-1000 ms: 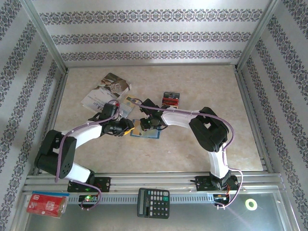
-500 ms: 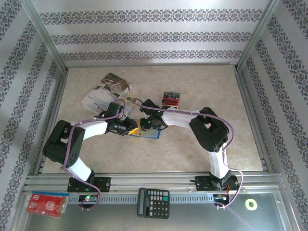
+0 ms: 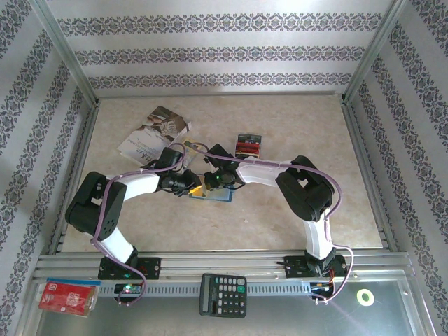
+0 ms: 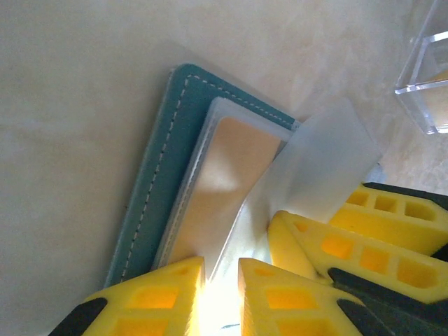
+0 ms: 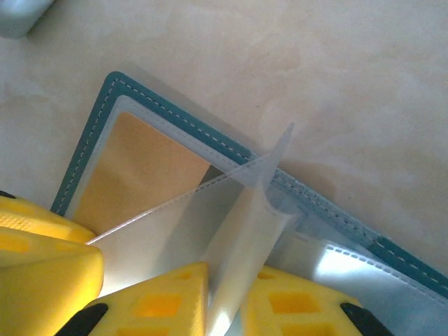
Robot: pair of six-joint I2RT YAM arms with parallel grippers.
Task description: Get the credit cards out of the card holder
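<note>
The blue card holder [image 3: 216,196] lies open mid-table, its stitched edge [image 4: 150,189] [image 5: 105,94] close to both cameras. A gold-tan credit card [image 4: 231,168] [image 5: 133,168] sits inside a clear sleeve of it. My left gripper [image 3: 193,186] [image 4: 220,269] has its yellow fingers drawn close with a thin clear sleeve leaf between them. My right gripper [image 3: 214,181] [image 5: 234,280] is shut on the same clear sleeve leaf [image 5: 255,210], raised between the two grippers. The two grippers meet tip to tip over the holder. A small stack of red and black cards [image 3: 247,145] lies behind.
Printed booklets [image 3: 150,133] lie at the back left and a clear plastic box [image 4: 427,70] stands near the holder. On the metal shelf in front are a red packet [image 3: 68,297], a black calculator [image 3: 223,295] and a green ring [image 3: 365,296].
My left arm has swung right, bringing its gripper up against the right one over the holder, and its fingers have narrowed. The right gripper has stayed in place.
</note>
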